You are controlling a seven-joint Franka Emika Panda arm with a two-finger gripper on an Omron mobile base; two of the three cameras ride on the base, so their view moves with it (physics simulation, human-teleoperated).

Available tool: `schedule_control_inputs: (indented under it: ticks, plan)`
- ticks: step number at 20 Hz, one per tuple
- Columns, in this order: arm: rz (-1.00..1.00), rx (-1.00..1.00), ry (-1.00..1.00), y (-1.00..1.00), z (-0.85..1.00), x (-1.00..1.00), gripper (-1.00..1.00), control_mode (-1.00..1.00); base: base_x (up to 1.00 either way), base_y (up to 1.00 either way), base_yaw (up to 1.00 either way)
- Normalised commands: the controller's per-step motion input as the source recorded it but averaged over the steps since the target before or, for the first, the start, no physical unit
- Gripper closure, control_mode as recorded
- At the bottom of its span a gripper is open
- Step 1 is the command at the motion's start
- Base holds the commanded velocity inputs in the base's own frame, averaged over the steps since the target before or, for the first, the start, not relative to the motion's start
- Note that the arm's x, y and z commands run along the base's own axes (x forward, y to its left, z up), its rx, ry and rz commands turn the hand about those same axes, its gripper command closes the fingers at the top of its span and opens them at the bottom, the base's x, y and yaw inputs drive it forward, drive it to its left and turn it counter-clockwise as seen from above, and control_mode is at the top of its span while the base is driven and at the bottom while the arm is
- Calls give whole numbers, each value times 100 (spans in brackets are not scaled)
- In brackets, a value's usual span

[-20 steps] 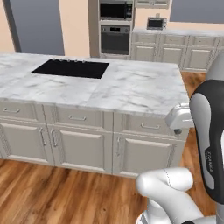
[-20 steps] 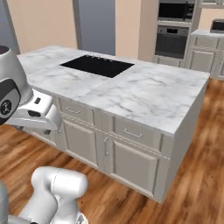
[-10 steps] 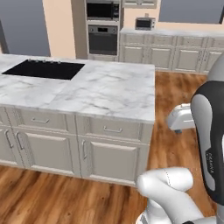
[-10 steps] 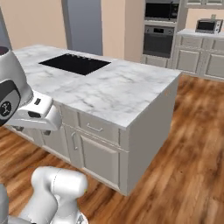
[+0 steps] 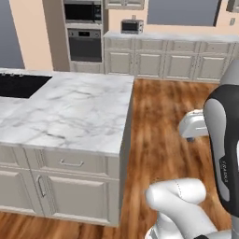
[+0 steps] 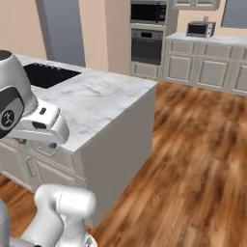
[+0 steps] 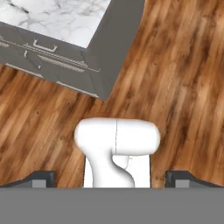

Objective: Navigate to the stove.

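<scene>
While you look down through the hand view, your two-finger gripper (image 7: 112,178) hangs over the brown wood-plank floor (image 7: 175,87), just off the near corner of the white-and-grey marble island counter (image 7: 65,19). Its two dark fingertips (image 7: 41,178) stand far apart at the bottom corners of that view, so it is wide open, and nothing lies between them.

Moving outward, the island's pale grey panelled drawers with slim metal handles (image 5: 70,163) face you in the left base view, and the marble top (image 5: 74,112) runs away toward the far left.

Your target, the flat black rectangular glass cooktop (image 5: 18,85), sits flush in the marble near the middle of the island's length, cut off by the left edge of the left base view. In the right base view you see the same black pane (image 6: 46,75) behind the arm's white shoulder.

Beyond the island, across open floor, a built-in dark-glass wall oven with microwave above (image 5: 84,32) stands in the back wall. Just right of it, a small silver toaster oven (image 5: 132,26) rests on a run of pale grey cabinets (image 5: 168,63).
</scene>
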Motion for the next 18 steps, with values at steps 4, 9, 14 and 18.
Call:
schedule_control_inputs:
  ticks: [4,9,14,18]
  plan:
    - [0,0,0,0,0,0,-100,100,56,-100,-25]
    - [0,0,0,0,0,0,-100,100,87,-100,-12]
    - [0,0,0,0,0,0,-100,100,100,-100,-2]
    - [0,0,0,0,0,0,-100,100,100,-100,0]
